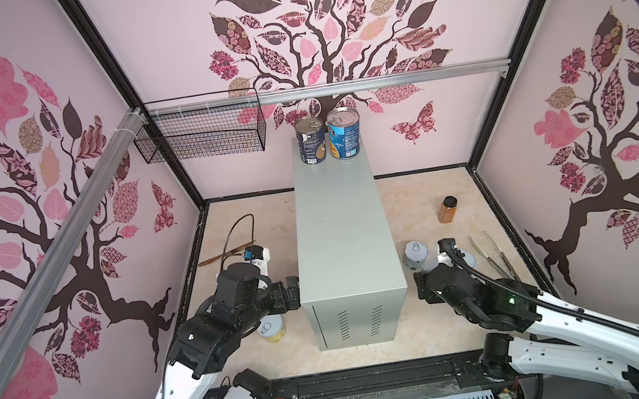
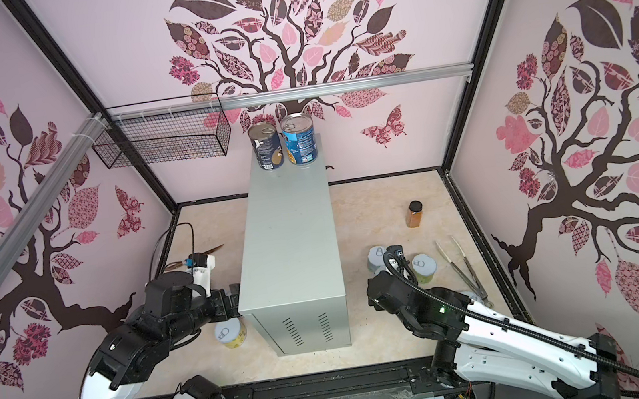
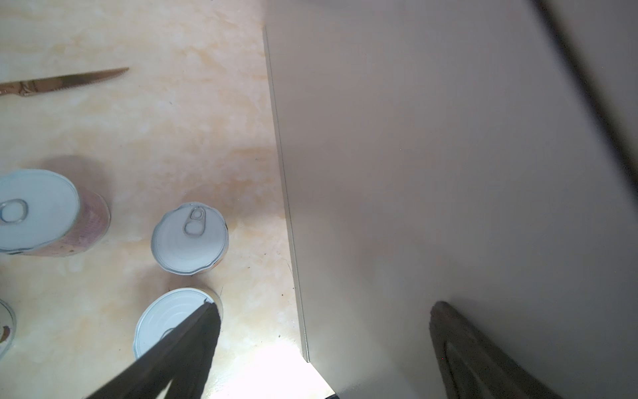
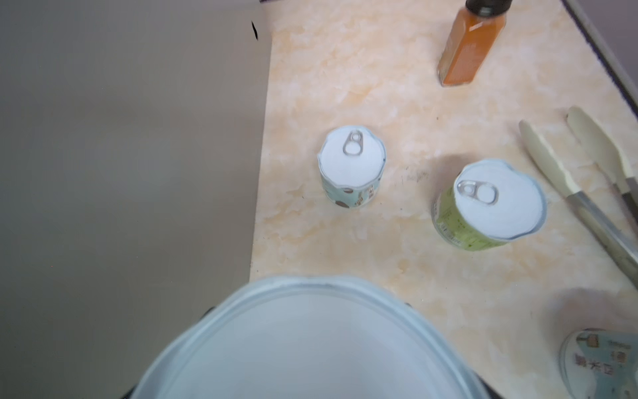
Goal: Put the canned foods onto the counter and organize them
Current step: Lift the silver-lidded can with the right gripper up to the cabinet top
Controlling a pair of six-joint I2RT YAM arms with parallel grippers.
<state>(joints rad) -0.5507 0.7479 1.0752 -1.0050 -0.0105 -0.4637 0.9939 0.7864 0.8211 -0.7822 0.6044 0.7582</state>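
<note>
The counter (image 1: 340,223) (image 2: 286,234) is a long grey cabinet in the middle. Two tall canned foods, one dark (image 1: 311,141) and one blue (image 1: 344,133), stand on its far end. My right gripper (image 4: 307,307) is shut on a short white-lidded can (image 4: 310,349) to the right of the counter's near end; the can hides the fingers. A teal can (image 4: 350,165), a green can (image 4: 490,203) and a third can (image 4: 600,362) stand on the floor nearby. My left gripper (image 1: 292,292) (image 3: 324,305) hangs open and empty against the counter's left side, above several short cans (image 3: 190,238). A yellow can (image 1: 272,328) stands below it.
An amber jar (image 1: 448,209) with a black cap stands on the right floor, with tongs (image 1: 493,255) nearer the right wall. A knife (image 3: 62,81) lies on the left floor. A black wire basket (image 1: 200,134) hangs on the back-left rail.
</note>
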